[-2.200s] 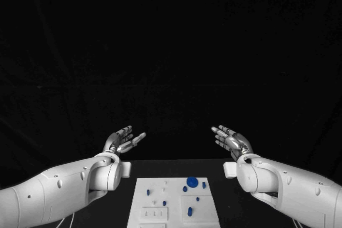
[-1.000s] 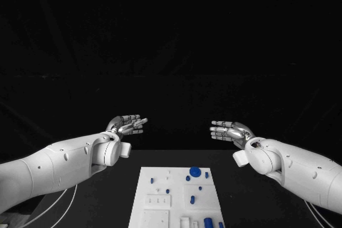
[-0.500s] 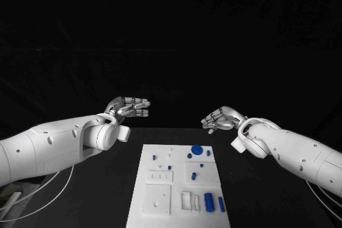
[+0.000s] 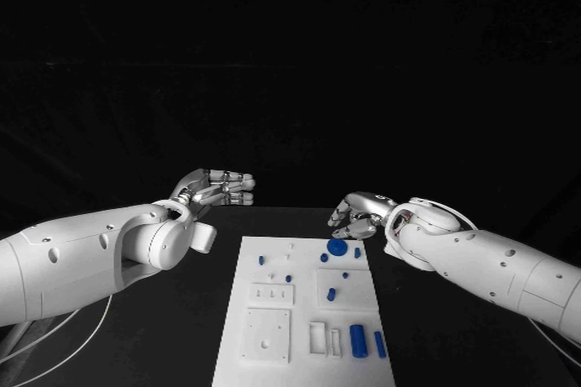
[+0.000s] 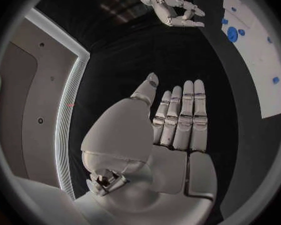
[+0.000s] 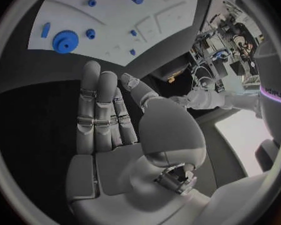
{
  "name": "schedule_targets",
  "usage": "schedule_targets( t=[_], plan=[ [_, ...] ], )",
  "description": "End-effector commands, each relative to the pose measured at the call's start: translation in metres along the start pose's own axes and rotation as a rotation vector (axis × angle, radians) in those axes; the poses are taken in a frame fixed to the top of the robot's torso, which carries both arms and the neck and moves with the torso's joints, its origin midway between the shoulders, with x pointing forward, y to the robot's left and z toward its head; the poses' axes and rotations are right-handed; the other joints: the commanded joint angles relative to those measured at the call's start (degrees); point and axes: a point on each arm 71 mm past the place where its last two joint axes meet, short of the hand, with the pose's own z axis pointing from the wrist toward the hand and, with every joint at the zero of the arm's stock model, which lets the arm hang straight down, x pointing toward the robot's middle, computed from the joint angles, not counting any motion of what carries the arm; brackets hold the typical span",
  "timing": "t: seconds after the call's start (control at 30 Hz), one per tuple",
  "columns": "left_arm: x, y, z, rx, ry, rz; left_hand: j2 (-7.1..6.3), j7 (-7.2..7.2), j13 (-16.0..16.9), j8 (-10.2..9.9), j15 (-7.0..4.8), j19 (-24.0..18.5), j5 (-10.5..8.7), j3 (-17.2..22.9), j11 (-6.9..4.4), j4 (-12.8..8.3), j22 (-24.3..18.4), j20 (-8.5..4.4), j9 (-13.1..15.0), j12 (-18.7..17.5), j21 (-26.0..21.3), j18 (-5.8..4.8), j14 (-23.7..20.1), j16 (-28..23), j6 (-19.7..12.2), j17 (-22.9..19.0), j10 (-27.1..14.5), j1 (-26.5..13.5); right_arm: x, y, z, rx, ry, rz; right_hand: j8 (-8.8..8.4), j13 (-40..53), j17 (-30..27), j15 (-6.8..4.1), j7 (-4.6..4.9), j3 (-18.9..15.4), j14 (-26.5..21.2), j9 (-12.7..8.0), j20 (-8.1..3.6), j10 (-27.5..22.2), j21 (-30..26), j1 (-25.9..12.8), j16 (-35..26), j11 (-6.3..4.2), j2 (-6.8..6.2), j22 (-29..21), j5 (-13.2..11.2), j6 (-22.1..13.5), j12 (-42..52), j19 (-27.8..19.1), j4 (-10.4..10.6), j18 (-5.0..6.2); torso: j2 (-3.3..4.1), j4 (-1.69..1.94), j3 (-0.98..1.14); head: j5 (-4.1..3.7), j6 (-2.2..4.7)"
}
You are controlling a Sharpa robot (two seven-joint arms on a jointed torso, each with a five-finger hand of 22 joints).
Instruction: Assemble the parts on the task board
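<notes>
Left robot hand point(image 4: 218, 188) fingers apart, empty, right robot hand point(image 4: 359, 217) likewise, above task board point(image 4: 306, 316)

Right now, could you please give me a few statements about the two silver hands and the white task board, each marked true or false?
1. The left hand holds a blue part. False: it holds nothing.
2. The round blue gear-like part lies on the white task board. True.
3. The right hand grips the gear. False: it hovers near the board's far end, empty.
4. Two long blue parts lie at the board's near end. True.
</notes>
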Motion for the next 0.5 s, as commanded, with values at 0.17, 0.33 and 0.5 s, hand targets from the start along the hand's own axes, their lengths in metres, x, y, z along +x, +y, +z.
schedule_targets(
  t=[0.17, 0.33, 0.5],
  plan=[
    [0.011, -0.006, -0.006, 0.031, 0.062, 0.002, 0.23, -0.06, 0.0, 0.3, 0.15, 0.0, 0.18, -0.1, 0.08, -0.5, 0.0, -0.43, 0.1, 0.1, 0.3, -1.17, 0.3, 0.3, 0.2, 0.0, 0.4, -0.2, 0.006, 0.009, 0.005, 0.018, -0.002, -0.261, -0.01, 0.0, -0.8, 0.65, -0.12, -0.7, -0.5, -0.1, -0.27, -1.9, 0.0, 1.1, 2.0, 0.36, -1.27, 2.1, -1.0, -0.9, -0.1, 0.5, 0.1, -1.08, 1.84, 0.72, -0.08, -0.29, 0.17],
    [0.016, -0.008, -0.008, 0.036, 0.079, -0.002, 0.26, -0.07, 0.0, 0.3, 0.17, 0.0, 0.21, -0.1, 0.09, -0.5, 0.0, -0.42, 0.1, 0.1, 0.3, -1.19, 0.3, 0.3, 0.3, 0.0, 0.3, -0.4, 0.014, 0.014, 0.006, 0.014, 0.007, -0.302, 0.01, 0.0, -1.3, 0.55, -0.46, -1.8, -0.5, -0.1, -0.28, -3.2, -0.5, 2.0, 2.5, 0.14, -1.68, 2.9, -1.5, -1.5, -0.1, 0.7, 0.1, -1.11, 2.27, 1.03, -0.05, -0.54, 0.11],
    [0.017, -0.01, -0.009, 0.043, 0.087, -0.004, 0.2, -0.03, 0.0, 0.3, 0.19, -0.1, 0.2, -0.2, 0.14, -0.7, 0.0, -0.41, 0.1, 0.1, 0.4, -1.21, 0.3, 0.3, 0.1, 0.0, 0.2, -0.5, 0.024, 0.015, 0.006, 0.012, 0.02, -0.339, 0.0, 0.0, -2.0, 0.42, -0.84, -2.9, -0.5, -0.1, -0.37, -4.4, -1.7, 3.0, 2.8, -0.15, -1.99, 3.7, -2.1, -2.1, 0.0, 1.4, 0.1, -1.27, 2.8, 1.18, 0.03, -0.71, -0.09]
  ],
)
